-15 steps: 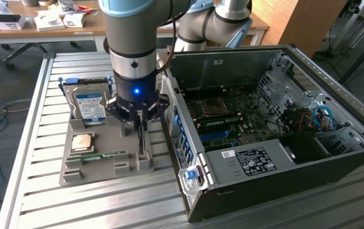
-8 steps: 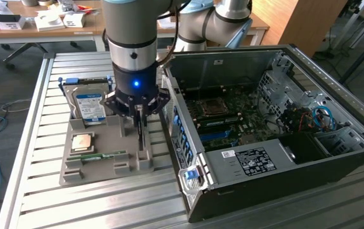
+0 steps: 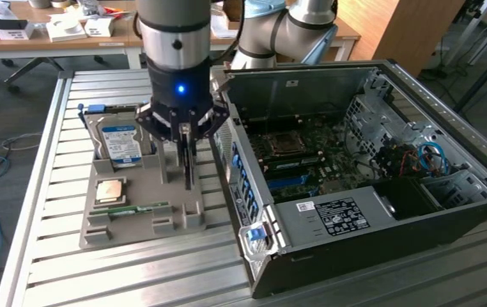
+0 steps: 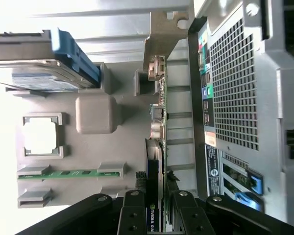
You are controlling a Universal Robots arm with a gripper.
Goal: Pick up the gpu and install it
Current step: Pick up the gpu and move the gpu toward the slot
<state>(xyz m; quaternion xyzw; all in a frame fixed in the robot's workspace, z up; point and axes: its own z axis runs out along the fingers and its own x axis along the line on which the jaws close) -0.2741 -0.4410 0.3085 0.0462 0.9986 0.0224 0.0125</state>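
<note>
Gripper (image 3: 185, 142) jaws clamped on the gpu (image 3: 189, 169), which hangs upright above the tray (image 3: 141, 185) edge beside the computer case (image 3: 371, 192). Likely risk: the narrow grip lets the card tilt.

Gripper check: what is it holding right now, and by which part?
The green circuit-board gpu with silver end bracket, pinched by the gripper across its long edge, away from the bracket, held edge-on above the grey tray.

The arm (image 3: 174, 38) hangs straight down, wrist vertical (a blue light (image 3: 180, 89) glows on its side). Its claw (image 3: 185, 136) points downward, the two black fingers (image 4: 132, 215) closed in against the flat faces of the gpu (image 4: 159, 147), held edge-on between them.
</note>
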